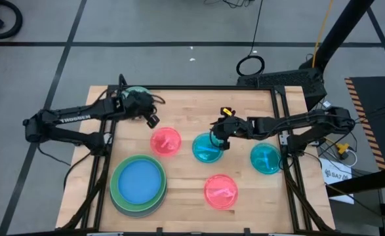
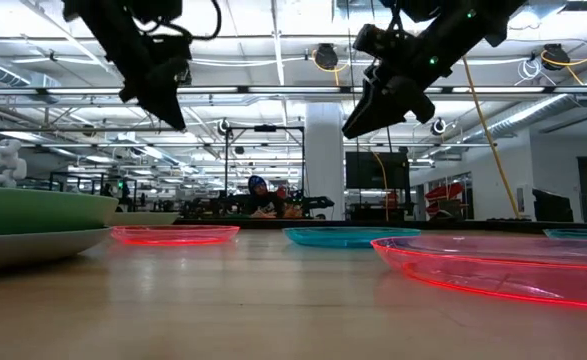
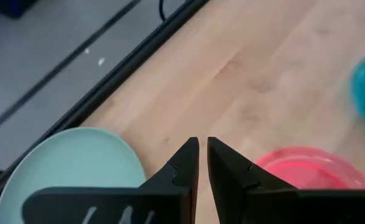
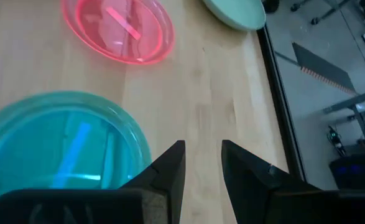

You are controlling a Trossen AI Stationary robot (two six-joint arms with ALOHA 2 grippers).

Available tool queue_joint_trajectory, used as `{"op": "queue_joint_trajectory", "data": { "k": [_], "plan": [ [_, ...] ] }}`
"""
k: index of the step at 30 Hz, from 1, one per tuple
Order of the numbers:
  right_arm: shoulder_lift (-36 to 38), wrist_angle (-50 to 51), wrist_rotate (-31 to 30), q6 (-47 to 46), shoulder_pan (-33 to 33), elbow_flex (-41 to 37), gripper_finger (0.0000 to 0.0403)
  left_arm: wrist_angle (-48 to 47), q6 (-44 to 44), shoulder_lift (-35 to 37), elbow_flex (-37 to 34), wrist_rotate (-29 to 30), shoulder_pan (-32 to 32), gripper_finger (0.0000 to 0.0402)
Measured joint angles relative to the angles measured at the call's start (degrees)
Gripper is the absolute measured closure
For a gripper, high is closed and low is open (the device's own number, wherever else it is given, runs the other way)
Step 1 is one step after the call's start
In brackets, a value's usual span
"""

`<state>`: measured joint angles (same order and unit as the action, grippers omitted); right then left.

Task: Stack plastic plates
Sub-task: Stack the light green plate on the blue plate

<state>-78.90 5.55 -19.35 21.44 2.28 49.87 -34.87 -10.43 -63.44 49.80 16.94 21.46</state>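
Observation:
A stack near the table's left near corner has a blue plate [image 1: 138,181] on a green one [image 2: 33,210] on a grey one [image 2: 33,246]. A pale green plate [image 1: 138,92] lies at the far left edge. Two pink plates [image 1: 166,141] [image 1: 220,191] and two teal plates [image 1: 208,149] [image 1: 265,158] lie singly on the wood. My left gripper [image 1: 153,121] hangs shut above bare wood between the pale green plate [image 3: 70,162] and the far pink plate [image 3: 306,165]. My right gripper [image 1: 215,136] hovers open over the far rim of the middle teal plate [image 4: 58,143].
A black frame [image 1: 179,87] runs around the table's edges. Bare wood lies between the plates and along the far side. People sit in the room far behind the table [image 2: 263,200]. Both arms are raised well above the plates in the low view.

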Motion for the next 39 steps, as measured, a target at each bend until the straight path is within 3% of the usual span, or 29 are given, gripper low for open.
{"op": "queue_joint_trajectory", "data": {
  "k": [7,12,18,25,39],
  "plan": [
    [0.0,0.7,0.2,0.7,3.1,0.0,0.0303,0.0,4.5,-6.0,0.0,-6.8,10.3,0.0360],
    [0.0,0.7,0.4,0.9,4.7,0.0,0.0303,0.0,6.9,-12.3,0.0,-7.6,15.2,0.0360],
    [0.0,-0.6,6.4,0.8,6.7,0.0,0.0303,0.2,7.5,-17.7,0.0,-7.6,19.4,0.0360],
    [0.0,-0.5,8.8,-0.2,7.9,0.0,0.0303,0.4,7.1,-19.0,0.0,-8.0,22.2,0.0360],
    [0.0,0.3,9.2,-2.8,8.0,0.0,0.0303,-2.9,2.7,-19.0,0.0,-8.2,21.9,0.0360]
  ]
}}
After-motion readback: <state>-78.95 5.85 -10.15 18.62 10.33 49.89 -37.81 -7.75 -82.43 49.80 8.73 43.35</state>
